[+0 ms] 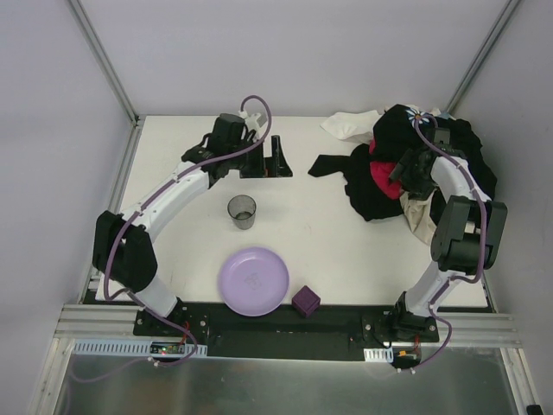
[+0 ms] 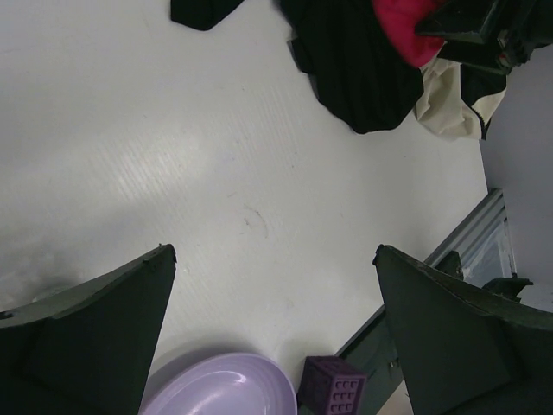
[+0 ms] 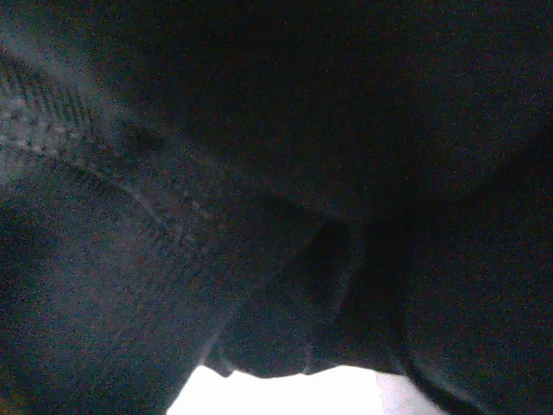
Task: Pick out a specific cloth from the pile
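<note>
The pile (image 1: 449, 160) is a mound of mostly black clothes at the back right, with a red-pink garment (image 1: 386, 180), beige (image 1: 421, 218) and white (image 1: 350, 125) pieces. A narrow plain black cloth (image 1: 331, 164) sticks out flat from the pile's left edge; its end shows in the left wrist view (image 2: 203, 10). My right gripper (image 1: 406, 169) is pressed down into the pile beside the red-pink garment. Its wrist view shows mostly dark fabric (image 3: 259, 199), and its fingers are hidden. My left gripper (image 1: 268, 157) is open and empty over the bare table, left of the pile (image 2: 275, 252).
A grey cup (image 1: 242, 211) stands mid-table. A purple plate (image 1: 253, 281) and a purple cube (image 1: 305, 301) sit near the front edge; both also show in the left wrist view, plate (image 2: 225, 385) and cube (image 2: 335, 387). Metal frame posts stand at the back corners.
</note>
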Robot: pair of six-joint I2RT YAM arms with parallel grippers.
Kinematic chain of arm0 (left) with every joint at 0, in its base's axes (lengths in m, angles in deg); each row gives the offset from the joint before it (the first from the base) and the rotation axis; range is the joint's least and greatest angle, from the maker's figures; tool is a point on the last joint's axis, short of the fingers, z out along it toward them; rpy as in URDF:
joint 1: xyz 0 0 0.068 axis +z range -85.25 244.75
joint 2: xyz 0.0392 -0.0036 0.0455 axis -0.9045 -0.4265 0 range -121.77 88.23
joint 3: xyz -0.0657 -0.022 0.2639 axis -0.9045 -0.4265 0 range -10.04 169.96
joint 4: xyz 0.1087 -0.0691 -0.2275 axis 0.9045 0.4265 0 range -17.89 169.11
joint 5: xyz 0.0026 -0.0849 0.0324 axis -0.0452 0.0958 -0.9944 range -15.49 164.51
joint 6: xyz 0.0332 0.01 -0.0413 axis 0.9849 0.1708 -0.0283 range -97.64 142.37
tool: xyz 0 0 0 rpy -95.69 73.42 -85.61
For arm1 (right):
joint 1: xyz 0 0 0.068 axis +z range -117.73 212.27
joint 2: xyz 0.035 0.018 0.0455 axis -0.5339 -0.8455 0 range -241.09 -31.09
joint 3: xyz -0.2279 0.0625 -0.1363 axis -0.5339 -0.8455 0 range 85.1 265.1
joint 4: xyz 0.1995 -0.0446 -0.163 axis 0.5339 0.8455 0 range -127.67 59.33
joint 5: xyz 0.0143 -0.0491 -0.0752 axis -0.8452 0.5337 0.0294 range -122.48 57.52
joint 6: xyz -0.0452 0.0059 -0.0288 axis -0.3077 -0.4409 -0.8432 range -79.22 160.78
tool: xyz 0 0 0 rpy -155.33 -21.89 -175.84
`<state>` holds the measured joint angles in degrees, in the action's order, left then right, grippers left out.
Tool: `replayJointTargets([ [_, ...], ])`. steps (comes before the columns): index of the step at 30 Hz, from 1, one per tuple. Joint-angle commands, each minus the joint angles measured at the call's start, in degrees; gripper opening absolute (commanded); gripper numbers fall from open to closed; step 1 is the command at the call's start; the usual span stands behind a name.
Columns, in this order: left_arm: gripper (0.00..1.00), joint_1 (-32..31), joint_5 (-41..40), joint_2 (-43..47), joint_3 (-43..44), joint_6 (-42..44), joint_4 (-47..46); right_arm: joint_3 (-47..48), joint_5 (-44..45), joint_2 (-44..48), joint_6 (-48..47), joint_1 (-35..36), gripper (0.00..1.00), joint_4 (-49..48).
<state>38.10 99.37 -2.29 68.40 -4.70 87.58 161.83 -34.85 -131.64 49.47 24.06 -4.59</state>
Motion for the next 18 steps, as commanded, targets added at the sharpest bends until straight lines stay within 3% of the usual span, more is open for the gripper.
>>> replayJointTargets([
  [1, 0.99, -2.4, 1.6, -3.2, 5.0, -1.0, 1.1, 3.8, -0.4, -2.4, 0.3, -1.7, 0.70, -1.6],
  [3, 0.99, -3.2, 2.0, -5.2, 6.7, -1.5, 1.2, 3.9, -1.4, -3.2, 0.5, -2.2, 0.63, -2.1],
  [9, 0.99, -6.0, 3.1, -11.2, 11.3, -3.5, 1.2, 3.7, -3.7, -3.9, 0.5, -3.7, 0.10, -3.0],
  [11, 0.99, -6.6, 3.7, -13.2, 12.5, -4.3, 1.2, 4.1, -4.7, -3.3, 0.7, -4.0, 0.01, -3.0],
  [18, 0.99, -7.0, 5.0, -19.5, 16.0, -7.5, 1.2, 7.8, -7.8, 0.5, 2.4, -5.2, 0.00, -3.0],
])
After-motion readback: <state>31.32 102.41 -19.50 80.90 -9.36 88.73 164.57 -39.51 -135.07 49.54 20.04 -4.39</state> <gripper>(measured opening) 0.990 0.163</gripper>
